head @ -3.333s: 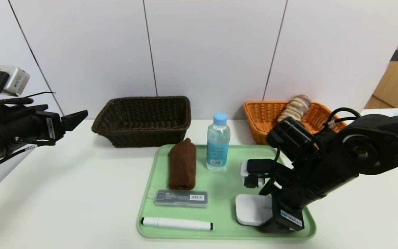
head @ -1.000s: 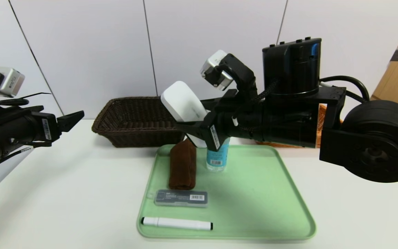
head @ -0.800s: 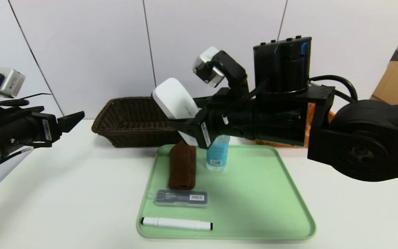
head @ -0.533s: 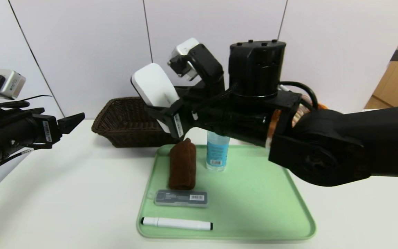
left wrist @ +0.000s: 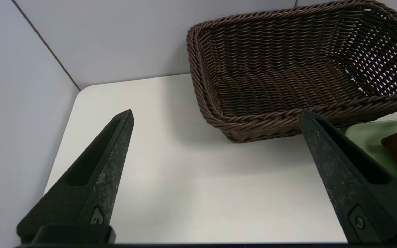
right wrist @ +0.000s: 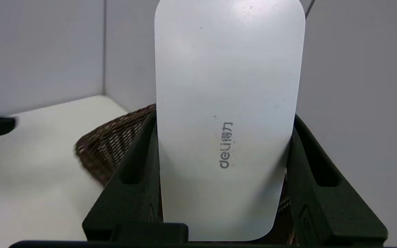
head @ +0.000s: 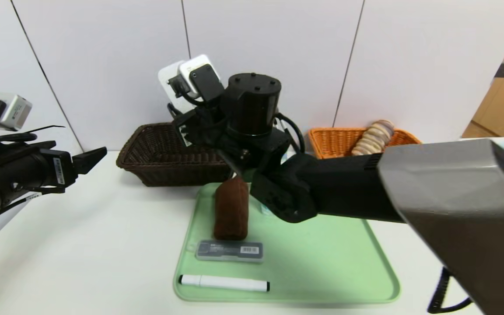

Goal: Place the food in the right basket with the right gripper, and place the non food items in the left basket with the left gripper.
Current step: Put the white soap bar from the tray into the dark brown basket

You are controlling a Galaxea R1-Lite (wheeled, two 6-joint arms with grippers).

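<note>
Now we see the right gripper [right wrist: 219, 193] clamped on the white deli mouse [right wrist: 227, 113], long axis pointing outward along our fingers, raised above the brown basket [head: 182, 151]; left gripper [left wrist: 215, 179] gapes empty

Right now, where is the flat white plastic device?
The flat white plastic device is clamped in the right end effector, held up in the air over the dark brown wicker basket on the robot's left.
</note>
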